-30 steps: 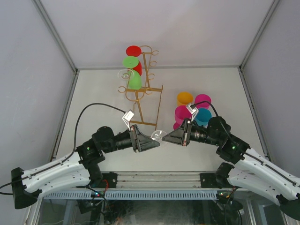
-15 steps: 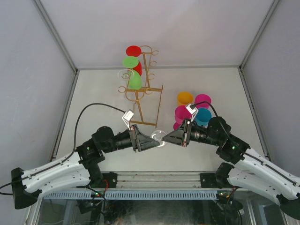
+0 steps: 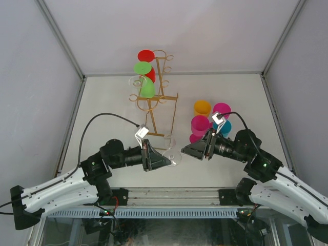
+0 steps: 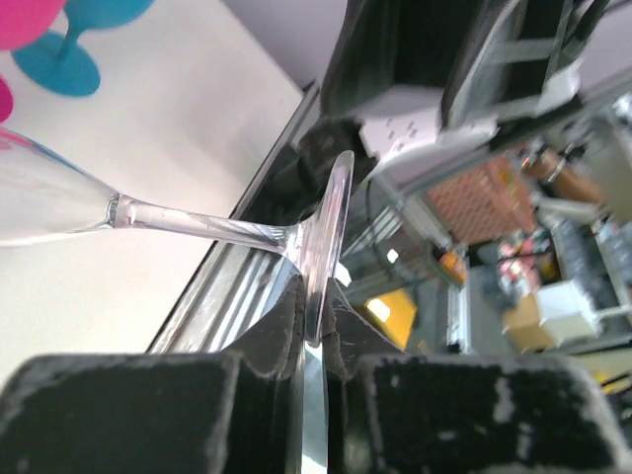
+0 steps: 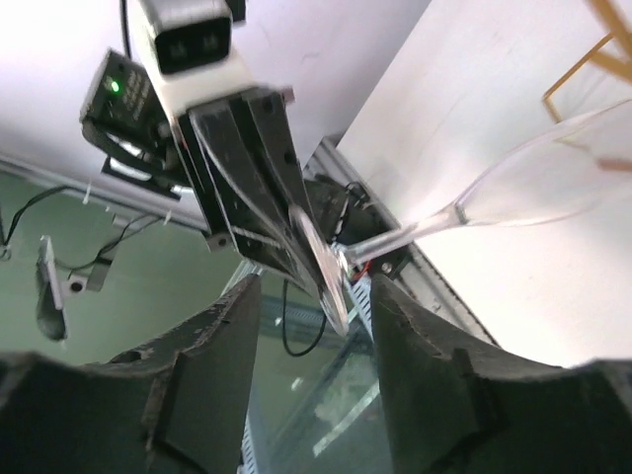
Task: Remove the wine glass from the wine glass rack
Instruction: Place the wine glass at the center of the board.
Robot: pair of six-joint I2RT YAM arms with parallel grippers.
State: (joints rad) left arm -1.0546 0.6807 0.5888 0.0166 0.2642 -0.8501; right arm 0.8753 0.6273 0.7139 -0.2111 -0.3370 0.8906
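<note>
- White table (image 3: 113, 110): one flat surface. Both arms reach over its near edge.
- Left arm (image 3: 66, 184): it lies low from its base at the lower left and bends at the elbow. The forearm points right, toward the near centre of the table.
- Right arm (image 3: 279, 179): it mirrors the left arm from the lower right, with the forearm pointing left. The two grippers face each other, near but apart.
- Wine glass rack (image 3: 163, 100): one gold wire stand, upright at the rear centre of the table. Its left hooks carry one red glass (image 3: 146, 55), one green glass (image 3: 147, 88) and a faint shape that may be one clear glass.
- Glasses standing on the table right of the rack: one orange glass (image 3: 202, 107), two pink glasses (image 3: 200, 124) and one blue glass (image 3: 224, 128). The right arm partly hides this group.
- Wine glass (image 4: 197, 225): one clear glass, off the rack. It is held in the air on its side, just in front of the rack base, between the two grippers. The bowl points toward the rack.
- Left gripper (image 3: 165, 159): jaws clamped on the edge of the wine glass's foot.
- Right gripper (image 3: 187, 150): jaws apart. The foot sits just ahead of the gap, and no contact is visible.
</note>
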